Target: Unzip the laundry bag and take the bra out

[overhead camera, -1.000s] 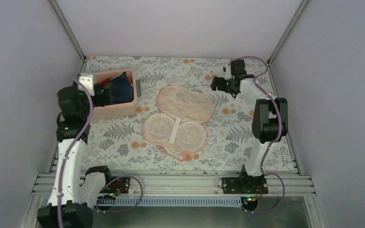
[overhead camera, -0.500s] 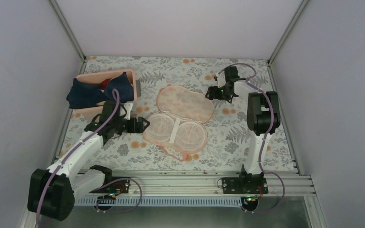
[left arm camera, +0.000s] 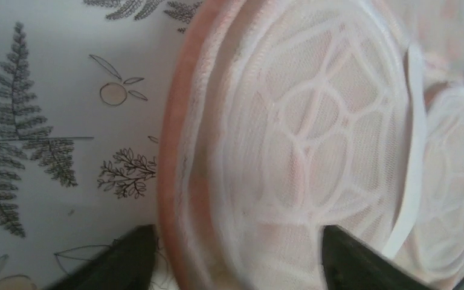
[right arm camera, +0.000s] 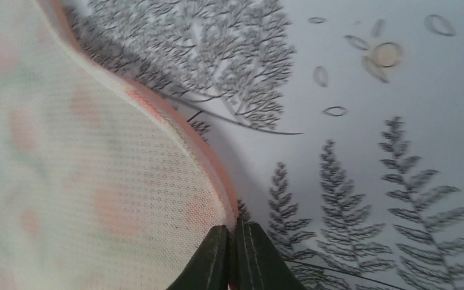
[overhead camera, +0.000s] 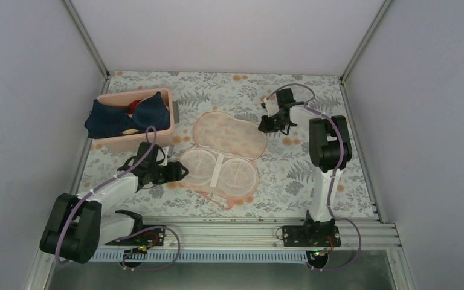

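The laundry bag (overhead camera: 229,133) lies unzipped mid-table, folded out into a peach mesh half at the back and a white domed half (overhead camera: 220,172) in front. The navy bra (overhead camera: 130,118) is draped over the pink bin (overhead camera: 138,140) at the back left, outside the bag. My left gripper (overhead camera: 180,170) is at the front half's left end. In the left wrist view it (left arm camera: 235,254) stands open, with the bag's pink rim (left arm camera: 175,151) and mesh dome between the jaws. My right gripper (overhead camera: 267,127) is at the back half's right end, shut (right arm camera: 234,232) on the bag's pink edging (right arm camera: 214,175).
A red garment (overhead camera: 134,107) shows in the bin behind the bra. The table carries a fern-and-orange printed cloth (overhead camera: 314,175). Grey walls enclose the left, back and right sides, and a metal rail (overhead camera: 229,232) runs along the near edge.
My left arm came down from the bin to the bag's left end, leaving the bra on the bin, and its jaws narrowed. My right gripper dropped to the bag's edging and shut on it.
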Tool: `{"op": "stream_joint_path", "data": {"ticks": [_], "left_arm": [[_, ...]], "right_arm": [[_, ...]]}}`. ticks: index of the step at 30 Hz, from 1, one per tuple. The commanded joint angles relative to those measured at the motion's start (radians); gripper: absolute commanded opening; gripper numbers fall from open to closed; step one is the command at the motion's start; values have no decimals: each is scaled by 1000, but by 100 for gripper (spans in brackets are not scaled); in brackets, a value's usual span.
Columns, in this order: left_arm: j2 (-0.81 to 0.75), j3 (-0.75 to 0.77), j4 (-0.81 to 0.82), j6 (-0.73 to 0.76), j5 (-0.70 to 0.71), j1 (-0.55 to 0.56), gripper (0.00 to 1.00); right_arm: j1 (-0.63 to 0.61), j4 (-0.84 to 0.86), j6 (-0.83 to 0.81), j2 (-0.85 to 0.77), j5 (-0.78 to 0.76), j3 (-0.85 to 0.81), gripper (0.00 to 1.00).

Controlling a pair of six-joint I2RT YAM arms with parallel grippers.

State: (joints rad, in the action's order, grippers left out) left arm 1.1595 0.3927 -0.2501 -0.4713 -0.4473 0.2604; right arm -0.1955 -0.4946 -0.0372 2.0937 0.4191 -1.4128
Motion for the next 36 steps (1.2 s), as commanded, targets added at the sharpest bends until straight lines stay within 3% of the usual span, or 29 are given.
{"op": "stream_joint_path", "data": {"ticks": [1, 7, 10, 18, 24, 30, 36], "left_arm": [[9, -54, 98, -41, -15, 3, 60], [-9, -69, 124, -55, -8, 2, 16], [-25, -74, 141, -65, -2, -2, 2], [-54, -103, 228, -103, -36, -21, 2], [-54, -126, 239, -118, -33, -33, 2], [-51, -134, 253, -122, -33, -43, 2], [-61, -130, 242, -111, -25, -71, 2]], "right_arm": [[-4, -29, -10, -45, 70, 36, 4], [-16, -6, 14, -217, 176, 88, 4], [-48, -12, 26, -310, 206, 129, 4], [-334, -88, 60, -558, 141, 244, 4], [-595, -112, 75, -704, 238, 386, 4], [-739, -84, 180, -683, 253, 517, 4], [-767, -120, 207, -610, 208, 567, 4]]}}
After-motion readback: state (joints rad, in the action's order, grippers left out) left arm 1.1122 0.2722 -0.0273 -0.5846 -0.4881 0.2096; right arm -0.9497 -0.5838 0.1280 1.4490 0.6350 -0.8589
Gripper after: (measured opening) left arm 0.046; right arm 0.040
